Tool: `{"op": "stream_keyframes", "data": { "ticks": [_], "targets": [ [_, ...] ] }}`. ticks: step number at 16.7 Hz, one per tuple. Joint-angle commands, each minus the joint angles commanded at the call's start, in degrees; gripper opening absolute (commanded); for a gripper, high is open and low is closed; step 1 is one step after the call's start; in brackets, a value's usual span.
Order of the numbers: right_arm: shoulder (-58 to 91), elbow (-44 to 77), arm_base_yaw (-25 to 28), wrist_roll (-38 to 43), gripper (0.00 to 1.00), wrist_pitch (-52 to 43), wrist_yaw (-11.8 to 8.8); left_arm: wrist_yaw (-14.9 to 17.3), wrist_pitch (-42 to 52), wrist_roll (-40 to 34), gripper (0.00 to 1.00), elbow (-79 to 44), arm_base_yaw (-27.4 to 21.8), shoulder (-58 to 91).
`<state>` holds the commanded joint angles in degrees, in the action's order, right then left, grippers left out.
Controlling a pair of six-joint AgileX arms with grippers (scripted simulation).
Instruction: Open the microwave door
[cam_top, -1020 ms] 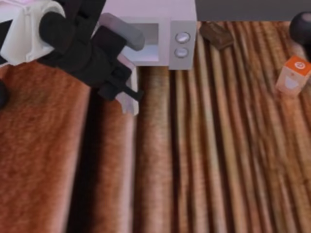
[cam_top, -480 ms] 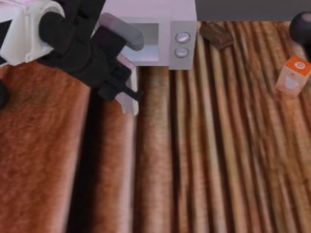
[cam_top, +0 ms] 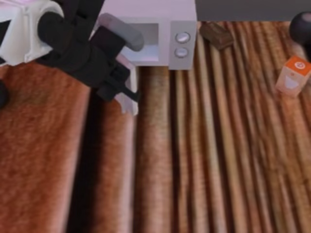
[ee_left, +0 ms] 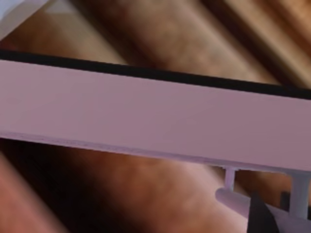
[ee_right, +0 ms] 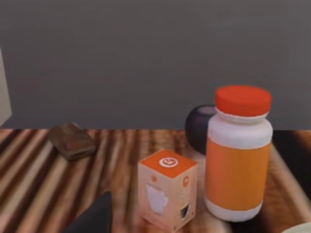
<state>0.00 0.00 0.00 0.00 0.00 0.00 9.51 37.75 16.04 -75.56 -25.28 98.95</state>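
My left gripper [cam_top: 127,92] sits at the free edge of the door [cam_top: 127,99], just in front of the microwave [cam_top: 155,34] near the table's far left. From above, its dark fingers straddle the pale panel edge. The left wrist view shows a dark fingertip [ee_left: 260,218] against the door's bar handle [ee_left: 233,200]. I judge the gripper closed narrow on that handle, though the contact itself is mostly hidden.

The door stands swung well out from the front, roughly square to it, hinged on the left. The cavity shows open beside the knob panel [cam_top: 182,44]. The left wrist view is filled by the door's flat pale face, edge-on across the frame.

Step in hand: the pull, late in its arc. I judge the task mostly done. The next move calls for carrying the swing a little wider along the hinge arc, keeping the pull tangential so the light microwave is not dragged, then releasing and backing off clear of the panel.

The right arm is parked off the right side; its gripper does not show. Its wrist view faces an orange box [ee_right: 167,189], a bottle [ee_right: 239,153], a dark ball [ee_right: 199,127] and a brown block [ee_right: 73,141].
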Motion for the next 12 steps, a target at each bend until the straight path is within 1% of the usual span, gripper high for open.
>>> {"op": "stream_keyframes", "data": {
  "ticks": [6, 12],
  "targets": [
    [0.00, 0.00, 0.00, 0.00, 1.00, 0.00, 0.00, 3.32, 1.26, 6.99, 0.00, 1.52, 3.00, -1.66],
    [0.00, 0.00, 0.00, 0.00, 1.00, 0.00, 0.00, 3.47, 1.31, 7.28, 0.00, 1.57, 3.12, -1.73]
  ]
}}
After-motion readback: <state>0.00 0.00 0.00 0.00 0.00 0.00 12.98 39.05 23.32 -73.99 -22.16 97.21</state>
